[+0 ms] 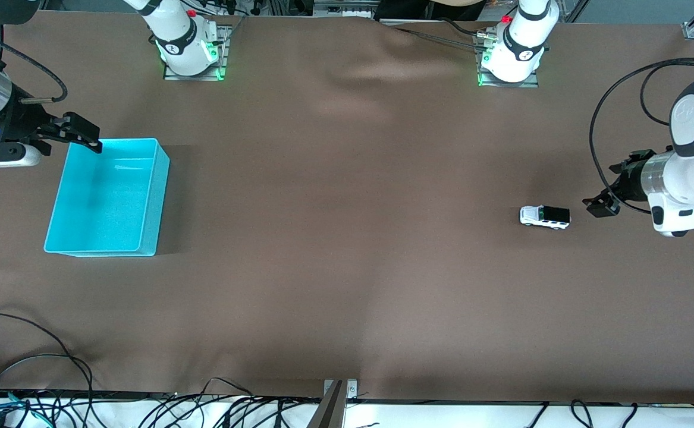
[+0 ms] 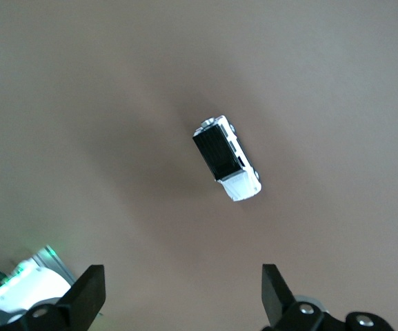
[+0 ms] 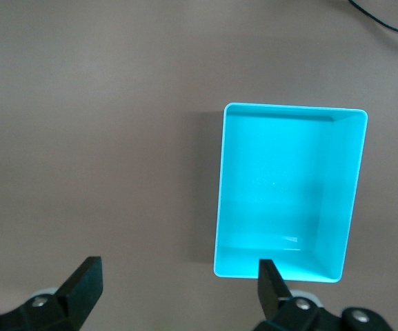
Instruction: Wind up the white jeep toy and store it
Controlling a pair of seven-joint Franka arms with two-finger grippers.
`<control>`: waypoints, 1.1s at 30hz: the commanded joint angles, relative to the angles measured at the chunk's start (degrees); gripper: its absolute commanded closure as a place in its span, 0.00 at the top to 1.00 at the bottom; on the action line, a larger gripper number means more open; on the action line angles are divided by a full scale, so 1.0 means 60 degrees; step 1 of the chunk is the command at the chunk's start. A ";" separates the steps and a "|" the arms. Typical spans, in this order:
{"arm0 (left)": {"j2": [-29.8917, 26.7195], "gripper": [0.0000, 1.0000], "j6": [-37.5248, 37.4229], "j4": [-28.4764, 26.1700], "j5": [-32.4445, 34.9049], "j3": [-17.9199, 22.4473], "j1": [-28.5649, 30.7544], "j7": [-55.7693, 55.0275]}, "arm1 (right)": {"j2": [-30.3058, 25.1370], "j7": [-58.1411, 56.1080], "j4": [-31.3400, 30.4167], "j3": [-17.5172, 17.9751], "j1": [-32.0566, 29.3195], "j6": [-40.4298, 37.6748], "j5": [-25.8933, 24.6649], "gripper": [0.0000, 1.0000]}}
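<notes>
Left gripper (image 1: 597, 208) hung fingers spread, holding nothing, over the table (image 1: 347, 267) just beside the white jeep toy (image 1: 545, 216) at the left arm's end, while right gripper (image 1: 82, 134), also spread and holding nothing, hovered over the turquoise bin (image 1: 61, 226) edge at the right arm's end.

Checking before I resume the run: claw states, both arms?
Left claw: open, empty, over the cloth beside the white jeep toy.
Right claw: open, empty, by the turquoise bin.

turquoise bin (image 1: 107, 199), brown tablecloth (image 1: 347, 249), cables (image 1: 31, 362)
</notes>
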 commanded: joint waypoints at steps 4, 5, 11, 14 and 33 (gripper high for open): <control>0.0020 1.00 0.1645 -0.1361 0.0185 -0.0036 0.0044 -0.2608 | -0.0038 0.0120 0.0163 0.0050 -0.0059 -0.0178 0.0008 1.00; 0.0005 1.00 0.1865 -0.1551 0.0185 -0.0036 0.0044 -0.2770 | -0.0038 0.0120 0.0163 0.0036 -0.0059 -0.0178 0.0008 1.00; -0.0039 1.00 0.3125 -0.2504 0.0185 -0.0036 0.0204 -0.3356 | -0.0038 0.0120 0.0163 0.0050 -0.0059 -0.0207 0.0008 1.00; -0.0039 1.00 0.3959 -0.3031 0.0185 -0.0036 0.0351 -0.3620 | -0.0038 0.0106 0.0163 0.0050 -0.0059 -0.0207 0.0008 1.00; 0.0868 1.00 0.7653 -0.4717 0.0082 -0.0051 0.0717 -0.3797 | -0.0067 0.0076 0.0178 0.0109 -0.0044 -0.0222 0.0008 1.00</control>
